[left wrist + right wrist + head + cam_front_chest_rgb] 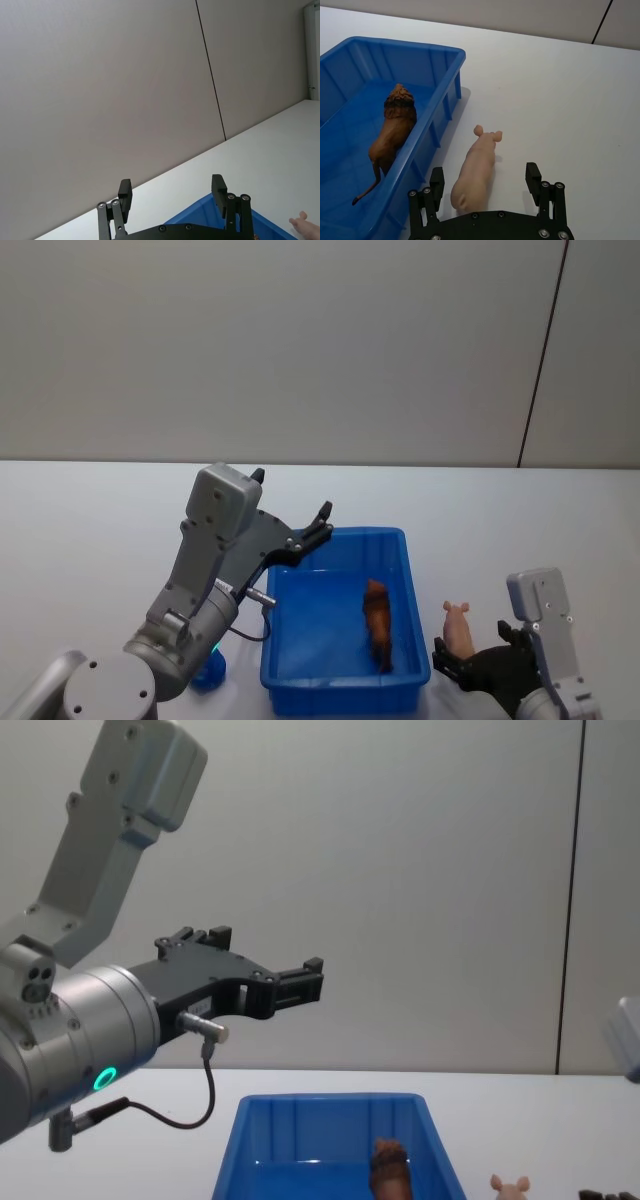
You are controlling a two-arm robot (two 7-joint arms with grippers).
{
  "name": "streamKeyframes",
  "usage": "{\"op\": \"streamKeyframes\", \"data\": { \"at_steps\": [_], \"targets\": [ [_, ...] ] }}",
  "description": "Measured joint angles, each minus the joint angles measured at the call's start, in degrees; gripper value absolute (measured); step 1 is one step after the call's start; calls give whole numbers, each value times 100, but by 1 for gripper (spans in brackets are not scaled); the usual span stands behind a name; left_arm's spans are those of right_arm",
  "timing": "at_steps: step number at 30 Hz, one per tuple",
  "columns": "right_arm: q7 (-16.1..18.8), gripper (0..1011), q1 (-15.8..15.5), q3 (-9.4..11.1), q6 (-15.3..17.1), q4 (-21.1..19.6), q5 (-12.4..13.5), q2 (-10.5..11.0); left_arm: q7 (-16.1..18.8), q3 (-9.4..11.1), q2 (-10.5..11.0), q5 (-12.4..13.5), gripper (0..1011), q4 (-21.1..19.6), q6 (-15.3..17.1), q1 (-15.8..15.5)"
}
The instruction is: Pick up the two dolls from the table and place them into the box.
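Nearest to the robot, the right end effector (485, 174) is wide open and holds nothing. Its jaws stand on both sides of the rear of the pink doll (477, 160), apart from it. This doll lies on the desk (560, 100), just beside the right wall of the box (455, 55). The brown doll (395, 125) lies inside the box, so I judge one half done and the pink one left. Farther, the left end effector (171, 186) hangs open and empty above the box's far left corner.
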Motion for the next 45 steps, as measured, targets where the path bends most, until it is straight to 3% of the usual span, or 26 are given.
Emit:
{"op": "streamKeyframes", "data": {
  "at_steps": [9, 21, 27, 39, 45],
  "targets": [
    [90, 977, 81, -8, -89, 222, -36, -66, 0, 0, 0, 0, 1001, 0, 0, 0],
    [131, 641, 139, -5, -12, 387, -54, -127, 0, 0, 0, 0, 1001, 0, 0, 0],
    [74, 422, 124, 9, 36, 347, -73, -130, 0, 0, 0, 0, 1001, 0, 0, 0],
    [-71, 386, 65, 59, 39, 145, -153, -100, 0, 0, 0, 0, 1001, 0, 0, 0],
    [-83, 387, 46, 84, -116, -5, -219, -72, 0, 0, 0, 0, 1001, 0, 0, 0]
  ]
}}
